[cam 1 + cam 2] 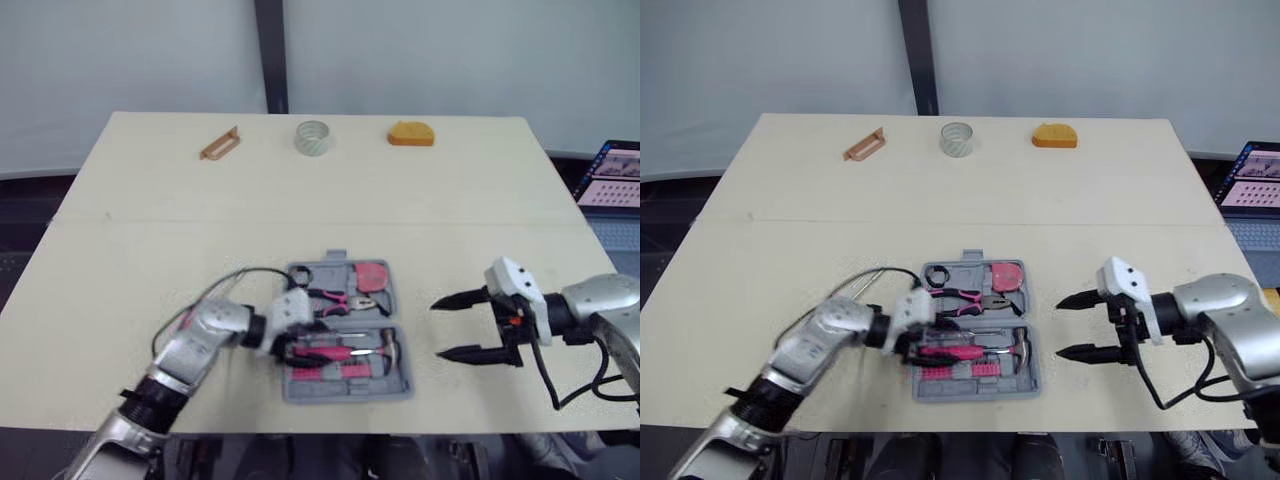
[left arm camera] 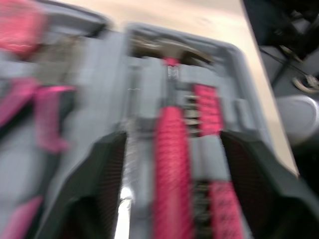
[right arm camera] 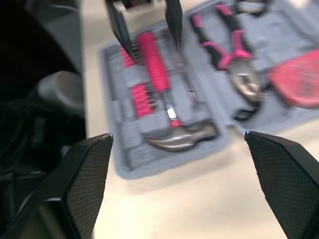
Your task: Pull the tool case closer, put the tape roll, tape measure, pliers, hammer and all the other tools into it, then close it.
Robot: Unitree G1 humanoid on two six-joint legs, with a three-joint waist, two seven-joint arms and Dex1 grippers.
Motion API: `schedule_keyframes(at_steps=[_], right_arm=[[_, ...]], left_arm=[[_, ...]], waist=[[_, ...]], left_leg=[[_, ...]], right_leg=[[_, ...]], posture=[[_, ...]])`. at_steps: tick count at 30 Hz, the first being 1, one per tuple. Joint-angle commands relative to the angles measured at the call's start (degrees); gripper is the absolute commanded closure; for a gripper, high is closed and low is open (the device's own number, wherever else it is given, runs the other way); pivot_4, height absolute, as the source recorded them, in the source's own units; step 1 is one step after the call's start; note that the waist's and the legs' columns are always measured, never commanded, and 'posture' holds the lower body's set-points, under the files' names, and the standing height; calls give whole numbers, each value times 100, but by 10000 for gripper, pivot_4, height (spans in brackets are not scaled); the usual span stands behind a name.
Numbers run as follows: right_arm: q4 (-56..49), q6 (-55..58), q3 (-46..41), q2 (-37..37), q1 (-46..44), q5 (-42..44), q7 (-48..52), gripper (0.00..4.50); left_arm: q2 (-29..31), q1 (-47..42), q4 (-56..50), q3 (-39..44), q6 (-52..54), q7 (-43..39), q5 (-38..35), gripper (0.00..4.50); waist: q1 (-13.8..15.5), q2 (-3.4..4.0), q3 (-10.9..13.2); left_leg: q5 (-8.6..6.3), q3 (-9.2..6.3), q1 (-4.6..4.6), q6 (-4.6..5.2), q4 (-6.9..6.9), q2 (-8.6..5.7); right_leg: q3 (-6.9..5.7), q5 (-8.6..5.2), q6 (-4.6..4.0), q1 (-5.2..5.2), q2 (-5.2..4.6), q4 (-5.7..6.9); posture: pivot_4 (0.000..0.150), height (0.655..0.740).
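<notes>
Nearest the robot, the open tool case (image 1: 350,393) lies flat on the tabletop (image 1: 130,250). The hammer (image 3: 164,94) lies lengthwise in the case's near half. The left gripper (image 2: 172,144) hangs over the case's left end, its fingers released and spread to either side of the pink handle. I cannot tell whether they touch the handle.

The step in hand looks to be settling the hammer into its recess. To do it well, check that the handle sits flat in its channel, beside the row of pink bits. Then lift the fingers straight up, so that neither pad catches the handle and tips it out.

The right gripper (image 1: 436,329) hovers just beside the case's right side with its fingers wide apart and empty. It could steady the case if it slides.

In the far half lie the pliers (image 1: 340,300) and a pink rounded tool (image 1: 372,275), perhaps the tape measure.

Well apart, along the far edge, a clear glass cup stands between a tan flat tool (image 1: 220,144) and an orange item (image 1: 411,133). These are outside the case, and the lid should stay open for now
</notes>
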Motion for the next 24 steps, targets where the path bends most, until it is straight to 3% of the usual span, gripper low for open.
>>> schedule_keyframes(at_steps=[1, 6, 14, 24], right_arm=[[121, 132, -432, 46, 53, 172, -227, 0], [426, 232, -759, 254, 75, 202, -625, 0], [1149, 39, -1084, 602, 236, 56, -1121, 0], [1994, -513, -1298, 801, 376, -173, -1388, 0]], left_arm=[[433, 380, -507, 969, 312, 48, -506, 1076], [932, 1465, -466, 2379, 280, 107, -878, 1076], [988, 2946, 153, 4369, -82, 519, -1041, 1076], [1024, 3293, 1549, 5311, -1093, 931, -945, 1076]], waist=[[-23, 0, 0], [-112, 2, 3], [-122, 6, 9], [-126, 9, 11]], left_leg=[[0, 0, 1, 0, -3, 0], [0, 2, 4, 0, -16, 0], [-2, 8, 6, -4, -23, 2], [-3, 16, 11, -5, -34, 3]], right_leg=[[0, 0, 0, 0, 0, -1], [0, 0, 0, -1, 0, -5], [3, 0, 0, -3, 0, -8], [3, 0, 0, -10, 0, -8]], posture=[[1500, 7400], [1500, 7400], [1500, 7400], [1500, 7400]])
